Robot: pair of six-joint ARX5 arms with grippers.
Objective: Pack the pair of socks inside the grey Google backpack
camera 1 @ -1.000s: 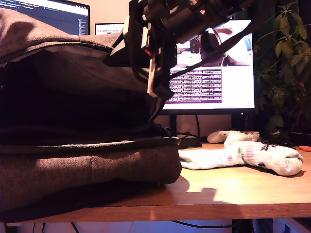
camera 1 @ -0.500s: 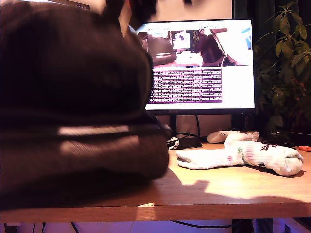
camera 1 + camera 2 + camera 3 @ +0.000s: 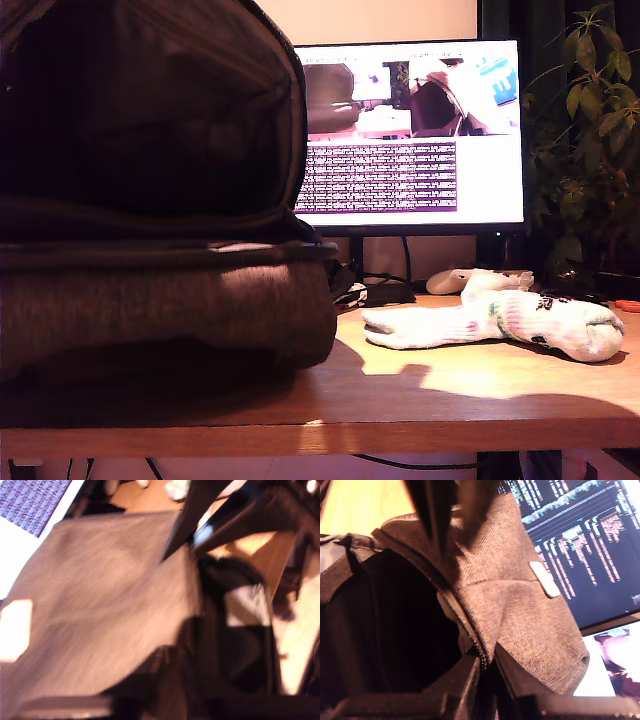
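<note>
The grey Google backpack (image 3: 170, 300) lies on the desk at the exterior view's left, its flap raised over a dark interior. My second gripper (image 3: 484, 667) is shut on the flap's zip edge, below the white patch (image 3: 545, 579). My first gripper (image 3: 452, 535) pinches the same flap edge further along. The first wrist view is blurred, showing grey flap fabric (image 3: 100, 610) and my second gripper (image 3: 187, 550) at its edge. The pair of socks (image 3: 500, 320) lies flat on the desk at the exterior view's right, apart from both grippers. Neither gripper shows in the exterior view.
A lit monitor (image 3: 410, 130) stands behind the desk (image 3: 450, 400). A leafy plant (image 3: 590, 150) fills the exterior view's right edge. A small white gadget (image 3: 450, 282) sits behind the socks near the monitor stand. Bare wood lies between backpack and socks.
The arm that hung before the monitor has gone up out of the exterior view. The backpack's flap has swung up and now stands open. The socks have not moved.
</note>
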